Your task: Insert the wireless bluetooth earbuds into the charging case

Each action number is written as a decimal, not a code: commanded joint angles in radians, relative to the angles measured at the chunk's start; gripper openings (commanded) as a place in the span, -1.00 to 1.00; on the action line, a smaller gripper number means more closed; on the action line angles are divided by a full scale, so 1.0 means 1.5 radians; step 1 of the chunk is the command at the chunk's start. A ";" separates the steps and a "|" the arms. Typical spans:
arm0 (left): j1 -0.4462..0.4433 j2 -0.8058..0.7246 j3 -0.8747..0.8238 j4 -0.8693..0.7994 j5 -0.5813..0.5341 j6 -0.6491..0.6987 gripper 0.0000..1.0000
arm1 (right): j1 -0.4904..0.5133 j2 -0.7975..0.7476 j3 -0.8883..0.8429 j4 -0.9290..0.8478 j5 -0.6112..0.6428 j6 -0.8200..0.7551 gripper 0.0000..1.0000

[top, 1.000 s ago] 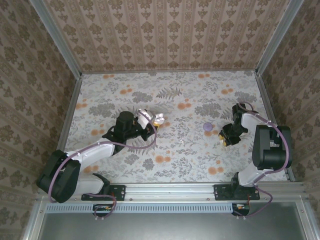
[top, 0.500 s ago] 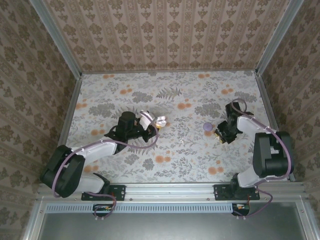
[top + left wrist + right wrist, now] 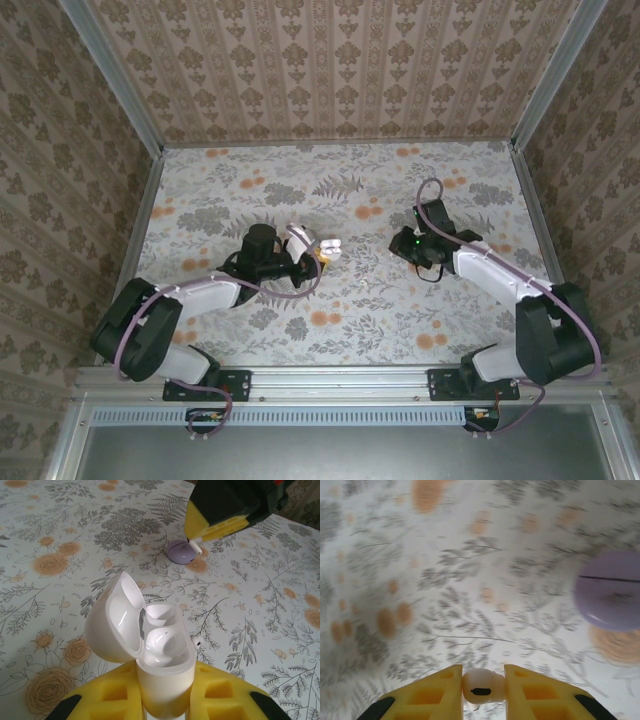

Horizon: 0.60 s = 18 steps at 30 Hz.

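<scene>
White earbud (image 3: 481, 690) pinched in closed right hand (image 3: 482, 672) over the desk (image 3: 60, 530) near purple disc (image 3: 612, 597), left hand (image 3: 165, 700) clamped on open-lidded charging case (image 3: 162, 652): shallow pinch could let bud rotate and miss its socket.

The surface (image 3: 350, 190) carries a pale floral print — grey ferns, orange blossoms. A flat round purple disc (image 3: 181, 551) lies on it, right of the middle. A tiny white earbud (image 3: 196, 641) is apart from the disc — held in the right gripper above the surface.
</scene>
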<state>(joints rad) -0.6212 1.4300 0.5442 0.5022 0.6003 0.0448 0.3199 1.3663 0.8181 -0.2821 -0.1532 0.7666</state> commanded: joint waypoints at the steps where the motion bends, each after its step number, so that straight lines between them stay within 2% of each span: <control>1: -0.003 0.022 0.020 0.037 0.043 -0.022 -0.64 | 0.022 -0.042 0.012 0.069 0.004 -0.072 -0.52; 10: -0.004 0.060 0.053 0.071 0.085 -0.049 -0.64 | 0.093 -0.131 -0.028 0.182 -0.026 -0.174 -0.52; 18: -0.005 0.066 0.065 0.101 0.105 -0.079 -0.64 | 0.147 -0.121 -0.045 0.272 -0.001 -0.197 -0.54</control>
<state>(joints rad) -0.6212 1.5223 0.6182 0.6025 0.7124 -0.0380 0.5247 1.1744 0.7616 0.0357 -0.1696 0.5076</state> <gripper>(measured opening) 0.182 0.237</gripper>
